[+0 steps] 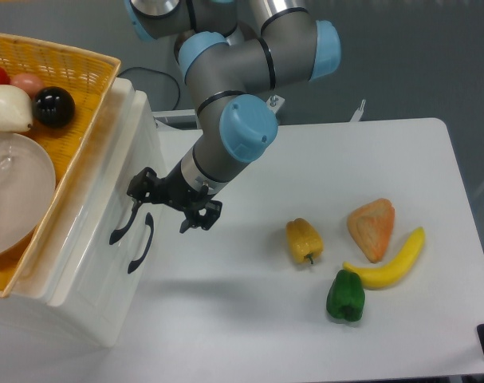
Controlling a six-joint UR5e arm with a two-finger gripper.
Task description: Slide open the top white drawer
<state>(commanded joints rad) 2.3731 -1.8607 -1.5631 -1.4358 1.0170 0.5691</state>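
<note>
The white drawer unit stands at the left, seen from above. The top white drawer (94,209) has a curved black handle (123,223) on its front and looks closed. The lower white drawer's handle (140,244) sits just right of it. My gripper (167,207) is black and reaches in from the right at handle height. Its jaws stand apart, open and holding nothing. One fingertip (139,191) is right at the upper end of the top handle; whether it touches is unclear. The other fingertip (194,222) hangs over the table.
A yellow wicker basket (86,96) with fruit and a glass bowl (14,191) rests on the unit. On the table to the right lie a yellow pepper (304,239), a green pepper (346,295), a banana (389,263) and an orange fruit (371,229).
</note>
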